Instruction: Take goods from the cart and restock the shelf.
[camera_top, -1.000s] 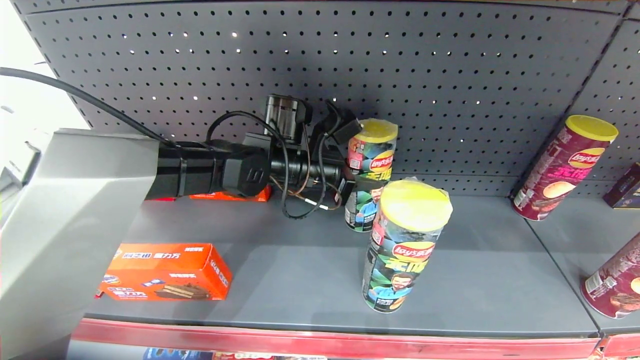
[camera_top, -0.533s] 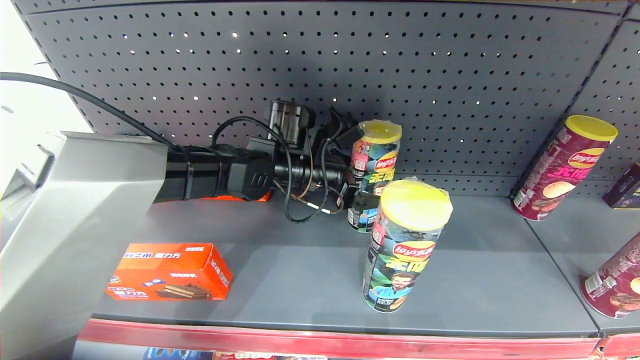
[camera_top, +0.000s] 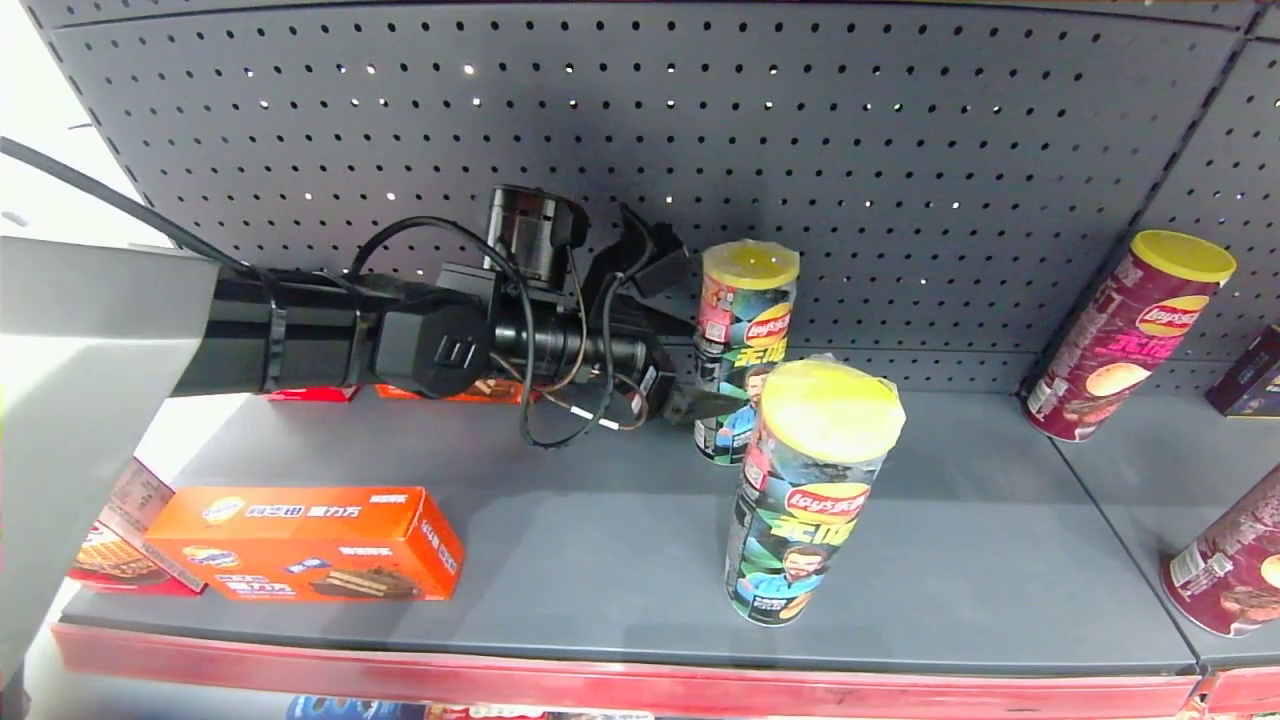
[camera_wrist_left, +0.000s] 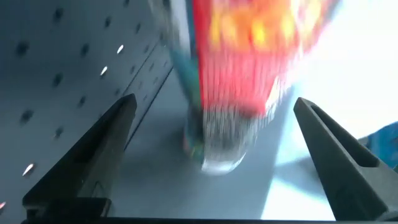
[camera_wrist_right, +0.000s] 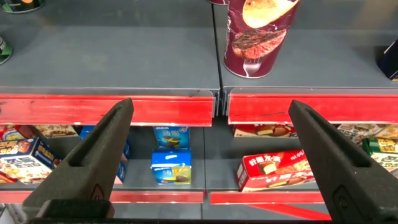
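Right gripper (camera_wrist_right: 210, 106): we see it released, fingers wide apart, out in front of the shelf's red front edge. A maroon can (camera_wrist_right: 255, 37) stands upright just behind that edge.
Orange box (camera_top: 320, 545): lies flat near the front edge of the shelf (camera_top: 600, 520), toward its left corner.
Front can (camera_top: 805, 490): upright, yellow-lidded, near the front edge at about mid-width.
Left gripper (camera_wrist_left: 214, 101): released. We find its fingers spread to either side of the rear can, with a gap on both sides.
Rear can (camera_top: 745, 350): the task's thing, upright at the shelf's back edge, behind the front can.
Pegboard (camera_top: 700, 120): grey wall rising from the back edge.
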